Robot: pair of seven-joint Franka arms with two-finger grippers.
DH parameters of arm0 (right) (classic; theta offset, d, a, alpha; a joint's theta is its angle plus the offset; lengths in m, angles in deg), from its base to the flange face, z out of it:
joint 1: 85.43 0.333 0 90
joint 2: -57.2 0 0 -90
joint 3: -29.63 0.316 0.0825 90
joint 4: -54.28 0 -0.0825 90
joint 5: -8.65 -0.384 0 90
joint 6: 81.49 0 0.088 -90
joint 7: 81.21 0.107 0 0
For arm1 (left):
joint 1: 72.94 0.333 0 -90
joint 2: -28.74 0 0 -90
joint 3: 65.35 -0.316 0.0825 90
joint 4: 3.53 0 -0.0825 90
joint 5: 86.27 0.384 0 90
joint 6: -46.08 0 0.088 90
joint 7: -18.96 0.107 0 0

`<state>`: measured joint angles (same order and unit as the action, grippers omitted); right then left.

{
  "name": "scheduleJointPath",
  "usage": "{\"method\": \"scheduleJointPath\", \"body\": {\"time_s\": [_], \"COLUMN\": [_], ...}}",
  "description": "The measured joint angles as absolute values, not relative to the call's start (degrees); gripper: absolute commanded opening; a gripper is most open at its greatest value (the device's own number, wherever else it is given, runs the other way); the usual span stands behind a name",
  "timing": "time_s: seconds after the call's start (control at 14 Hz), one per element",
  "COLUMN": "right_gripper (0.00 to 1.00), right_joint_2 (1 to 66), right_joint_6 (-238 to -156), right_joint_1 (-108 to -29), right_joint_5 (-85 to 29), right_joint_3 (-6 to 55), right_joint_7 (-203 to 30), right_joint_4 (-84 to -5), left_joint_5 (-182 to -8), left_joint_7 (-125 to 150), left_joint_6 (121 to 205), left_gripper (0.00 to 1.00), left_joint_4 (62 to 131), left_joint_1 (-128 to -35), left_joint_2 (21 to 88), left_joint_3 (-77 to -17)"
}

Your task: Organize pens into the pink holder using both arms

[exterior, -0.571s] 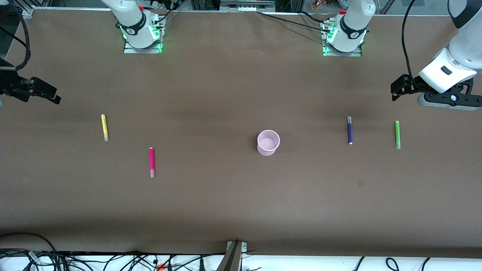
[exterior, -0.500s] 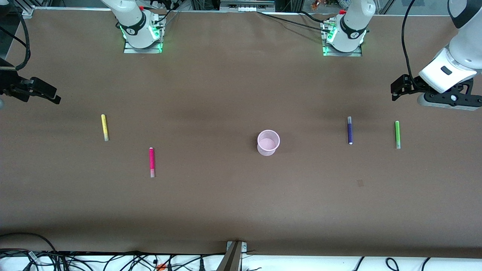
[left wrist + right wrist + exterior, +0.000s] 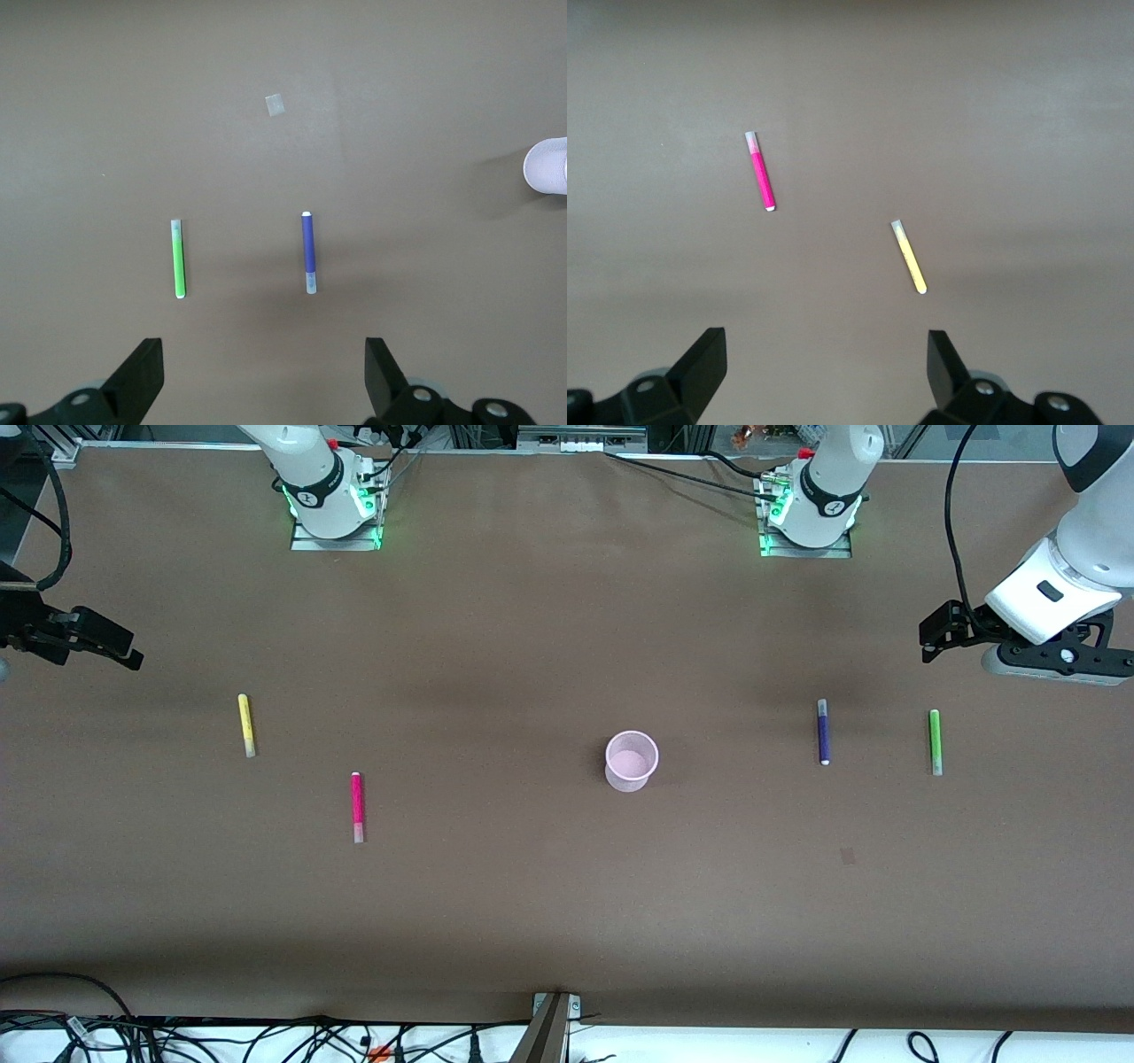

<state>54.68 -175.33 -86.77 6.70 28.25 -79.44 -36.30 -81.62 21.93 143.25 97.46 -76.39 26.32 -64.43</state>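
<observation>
Four pens (image 3: 358, 807) lie pointing toward the front camera; both grippers (image 3: 261, 376) gape empty

1. A brown table surface (image 3: 532, 646) fills the front view, matte and uniform in colour.
2. A small pale square patch (image 3: 848, 856) lies flat on the table toward the left arm's end, near the front camera; in the left wrist view it shows as a light scrap (image 3: 275, 105).
3. A tangle of black cables (image 3: 177, 1036) runs along the table's near edge, over a white strip.
4. A metal bracket (image 3: 554, 1005) sits at the middle of the near edge.
5. Aluminium framing (image 3: 567, 438) lines the table's top edge.
</observation>
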Motion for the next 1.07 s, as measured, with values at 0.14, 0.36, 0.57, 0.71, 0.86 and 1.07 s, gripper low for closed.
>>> {"method": "scheduleJointPath", "body": {"time_s": [0.14, 0.36, 0.57, 0.71, 0.86, 1.07], "right_gripper": [1.0, 1.0, 1.0, 1.0, 1.0, 1.0], "right_joint_2": [54.7, 54.7, 54.7, 54.7, 54.7, 54.7], "right_joint_6": [-175.3, -175.3, -175.3, -175.3, -175.2, -175.1], "right_joint_1": [-86.8, -86.8, -86.7, -86.6, -86.4, -86.4], "right_joint_5": [6.7, 6.7, 6.7, 6.7, 6.7, 6.7], "right_joint_3": [28.4, 28.6, 28.7, 28.9, 29.0, 29.0], "right_joint_7": [-79.4, -79.4, -79.4, -79.4, -79.4, -79.4], "right_joint_4": [-36.3, -36.3, -36.3, -36.3, -36.3, -36.3], "left_joint_5": [-78.7, -77.4, -77.3, -77.3, -77.3, -77.3], "left_joint_7": [21.9, 21.9, 21.9, 21.9, 21.9, 21.7], "left_joint_6": [143.3, 143.3, 143.3, 143.0, 141.8, 141.3], "left_gripper": [1.0, 1.0, 1.0, 1.0, 1.0, 1.0], "left_joint_4": [97.5, 97.5, 97.5, 97.5, 97.8, 98.4], "left_joint_1": [-76.5, -76.5, -76.5, -76.5, -76.6, -76.7], "left_joint_2": [26.4, 26.4, 26.9, 27.7, 29.4, 33.4], "left_joint_3": [-64.2, -63.5, -63.5, -63.5, -63.4, -63.1]}}
